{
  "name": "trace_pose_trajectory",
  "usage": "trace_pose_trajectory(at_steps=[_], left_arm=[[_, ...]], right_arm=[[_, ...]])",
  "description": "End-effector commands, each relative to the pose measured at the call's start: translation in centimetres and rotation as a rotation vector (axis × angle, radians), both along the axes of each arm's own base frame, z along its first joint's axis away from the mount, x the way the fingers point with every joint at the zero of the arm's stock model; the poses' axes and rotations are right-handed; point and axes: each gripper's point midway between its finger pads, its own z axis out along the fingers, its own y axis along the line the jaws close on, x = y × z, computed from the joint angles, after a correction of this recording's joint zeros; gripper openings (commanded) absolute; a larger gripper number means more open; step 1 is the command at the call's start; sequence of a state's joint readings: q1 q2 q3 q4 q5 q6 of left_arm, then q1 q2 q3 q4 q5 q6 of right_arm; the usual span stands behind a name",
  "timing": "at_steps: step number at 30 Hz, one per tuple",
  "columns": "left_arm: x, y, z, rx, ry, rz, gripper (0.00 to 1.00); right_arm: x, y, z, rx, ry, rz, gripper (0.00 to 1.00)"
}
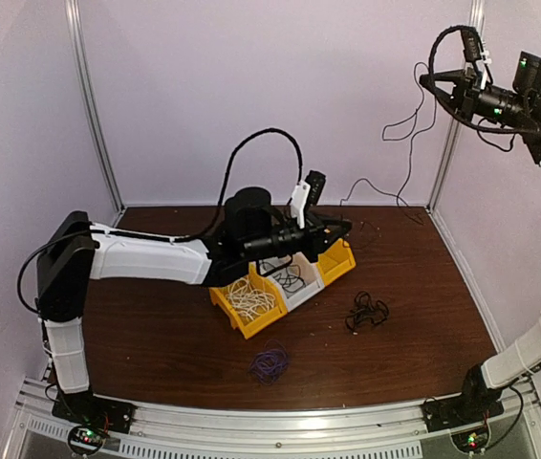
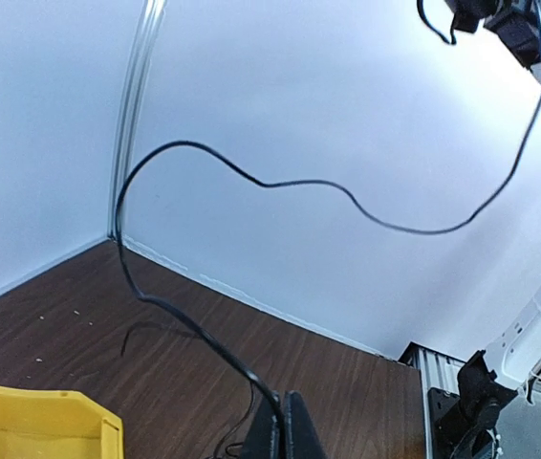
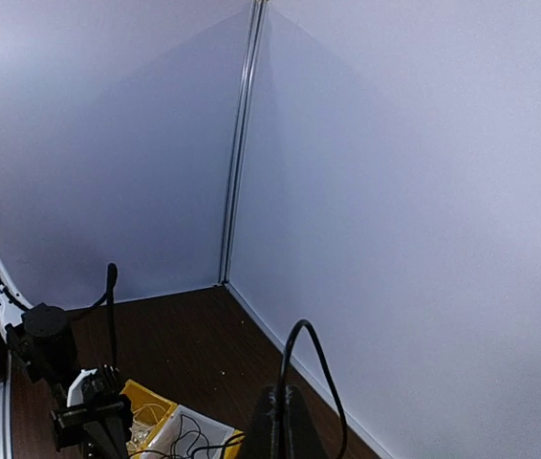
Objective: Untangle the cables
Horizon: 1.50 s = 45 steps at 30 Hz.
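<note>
One thin black cable [image 1: 410, 153] is strung between both grippers. My left gripper [image 1: 345, 227] is shut on its lower end above the bins; in the left wrist view the cable [image 2: 299, 184] rises from the closed jaws [image 2: 288, 406] and arcs up to the right arm. My right gripper [image 1: 426, 79] is raised high at the back right and shut on the other end, which loops over the jaws [image 3: 285, 400] as a short bend [image 3: 305, 327]. A black tangle [image 1: 366, 311] and a purple coil [image 1: 269, 363] lie on the table.
Three joined bins [image 1: 242, 323] stand at mid-table under the left wrist: a yellow one with a white cable [image 1: 251, 298], a white one with a black cable [image 1: 292, 277], another yellow one [image 1: 339, 260]. White walls enclose the back and sides.
</note>
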<state>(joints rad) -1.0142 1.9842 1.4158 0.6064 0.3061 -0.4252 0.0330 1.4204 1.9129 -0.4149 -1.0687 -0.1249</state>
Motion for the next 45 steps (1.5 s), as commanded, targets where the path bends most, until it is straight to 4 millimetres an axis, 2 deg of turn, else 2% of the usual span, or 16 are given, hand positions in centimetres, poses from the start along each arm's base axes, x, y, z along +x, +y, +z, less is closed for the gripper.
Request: trace_pose_trajectory(at_steps=[1,10,15,21,28,33,40,45], left_arm=[[0.6,2.8,1.1,0.062,-0.021,0.069,0.00],[3.9,9.3,-0.3,0.244,0.065,0.274,0.00],[5.3,11.7,-2.7,0.317,0.111,0.327,0.00],[6.9,13.0,-5.9,0.384,0.159,0.369,0.00],[8.4,14.8,-9.7,0.418,0.232,0.397,0.00],[9.8,14.8,-11.9,0.440,0.269,0.405,0.00],[12.0,13.0,-14.4,0.461,0.278,0.398,0.00],[12.7,11.5,-14.7,0.440,0.277,0.361,0.05]], right_arm=[[-0.7,1.3,-1.3,-0.014,-0.002,0.018,0.00],[1.4,5.2,-9.3,-0.109,0.098,0.031,0.00],[1.7,8.5,-13.8,-0.158,0.157,0.060,0.00],[1.9,12.5,-18.6,-0.187,0.234,0.116,0.00],[3.1,15.7,-23.2,-0.235,0.320,0.153,0.00],[3.7,17.0,-25.8,-0.262,0.368,0.160,0.00],[5.2,18.3,-29.3,-0.269,0.443,0.161,0.00],[6.4,18.8,-31.7,-0.291,0.482,0.146,0.00]])
